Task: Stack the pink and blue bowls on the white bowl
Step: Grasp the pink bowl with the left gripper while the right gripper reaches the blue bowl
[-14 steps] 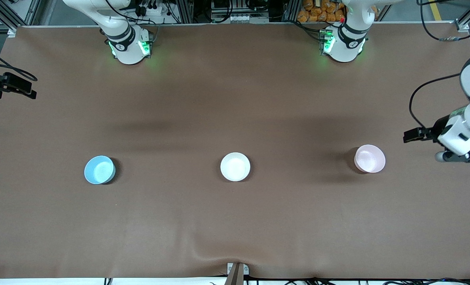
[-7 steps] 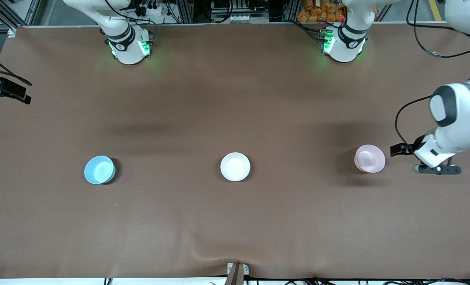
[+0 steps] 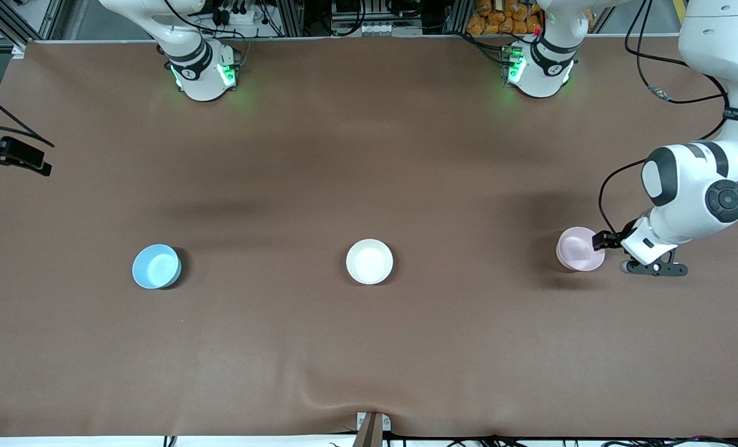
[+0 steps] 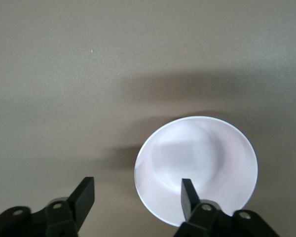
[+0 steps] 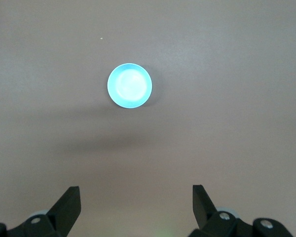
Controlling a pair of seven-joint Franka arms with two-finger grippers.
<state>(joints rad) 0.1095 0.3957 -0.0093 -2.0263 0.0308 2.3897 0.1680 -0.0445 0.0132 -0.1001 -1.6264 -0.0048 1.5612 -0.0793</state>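
The pink bowl (image 3: pixel 579 249) stands upright toward the left arm's end of the table. My left gripper (image 3: pixel 605 241) is low at its rim and open. In the left wrist view one finger (image 4: pixel 188 193) is over the pink bowl's (image 4: pixel 197 165) inside, and the other finger (image 4: pixel 84 196) is outside it over bare table. The white bowl (image 3: pixel 369 261) sits mid-table. The blue bowl (image 3: pixel 156 266) sits toward the right arm's end. My right gripper (image 5: pixel 135 202) hangs open and empty high over the table, with the blue bowl (image 5: pixel 129 85) well ahead of it.
All three bowls stand in one row across the brown table cover (image 3: pixel 369 155). The right gripper (image 3: pixel 24 161) shows as a dark shape at the table's edge on the right arm's end. A small bracket (image 3: pixel 372 425) sits at the table's edge nearest the camera.
My left arm has swung in from the table's end to the pink bowl, and its fingers now straddle the rim and stand narrower. The right gripper has drifted slightly. The bowls have not moved.
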